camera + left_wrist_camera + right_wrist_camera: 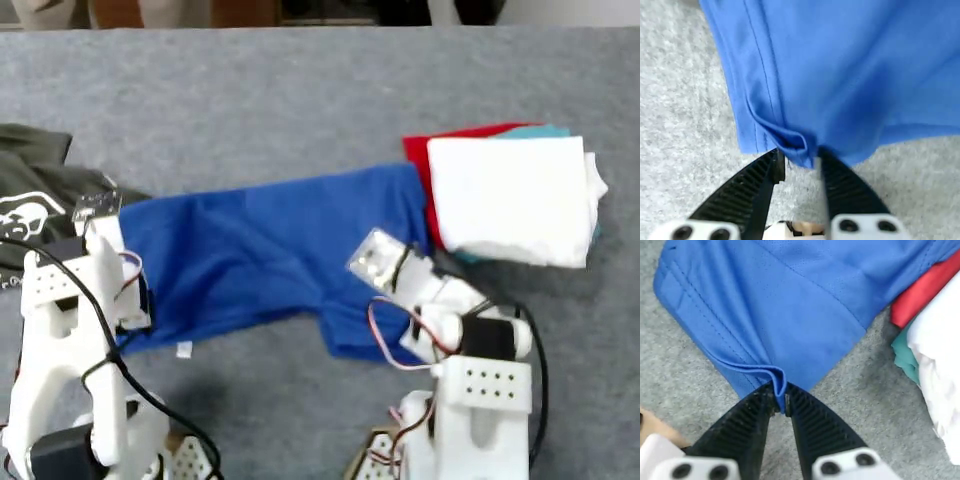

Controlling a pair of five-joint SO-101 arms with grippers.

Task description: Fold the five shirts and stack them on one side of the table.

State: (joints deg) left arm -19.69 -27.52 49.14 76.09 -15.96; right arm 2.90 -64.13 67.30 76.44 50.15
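A grey, felt-like cloth covers the whole bench (300, 90), evenly lit, and past its far edge runs a narrow band with brown wood (180, 12) at left, a dark gap (350, 10) mid-way and a pale surface (570, 10) at right.

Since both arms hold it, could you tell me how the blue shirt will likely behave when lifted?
The blue shirt is probably floppy: its hem bunches into a fold where the right gripper pinches it, so the middle should sag. It looks thin and light, lying flat with soft creases. Its trailing edge may drag on the grey table.
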